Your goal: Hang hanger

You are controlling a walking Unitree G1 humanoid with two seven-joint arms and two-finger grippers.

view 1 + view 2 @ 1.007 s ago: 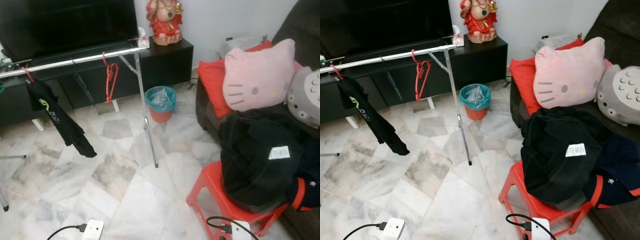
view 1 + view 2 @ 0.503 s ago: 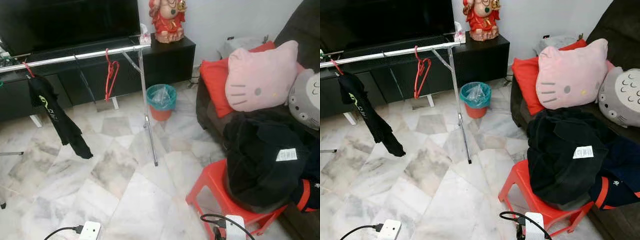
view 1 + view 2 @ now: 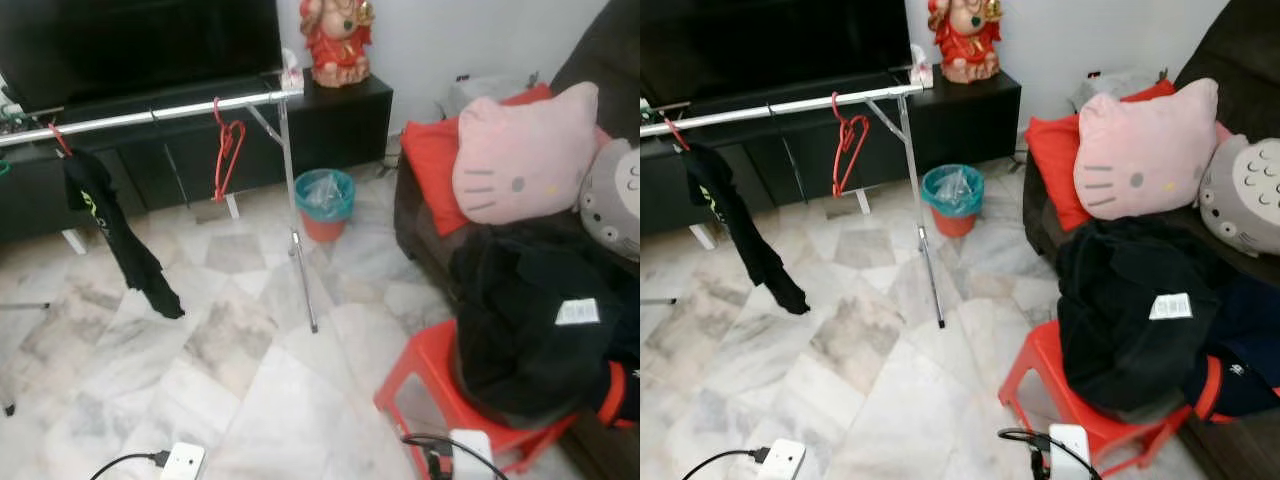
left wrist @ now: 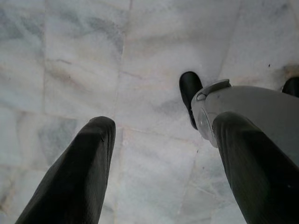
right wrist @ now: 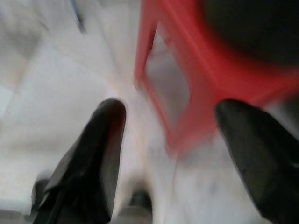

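Note:
A red hanger (image 3: 226, 150) hangs empty on the silver rail (image 3: 150, 115) of a clothes rack. A black garment (image 3: 115, 235) hangs from another red hanger (image 3: 58, 140) further left on the same rail. My left gripper (image 4: 161, 140) is open over the marble floor, nothing between its fingers. My right gripper (image 5: 170, 126) is also open and empty, low beside the red stool (image 5: 187, 70); that view is blurred. A heap of black clothes (image 3: 525, 320) lies on the red stool (image 3: 450, 400) at the right.
The rack's leg (image 3: 300, 250) stands on the floor mid-room. A teal bin (image 3: 323, 203) sits behind it by the black TV cabinet (image 3: 330, 125). A sofa with a pink cushion (image 3: 525, 150) is on the right. The white boxes with cables are parts of my own arms, above the near floor.
The whole picture has shifted slightly, so the camera has moved; the rack, hangers and stool keep their places in the room.

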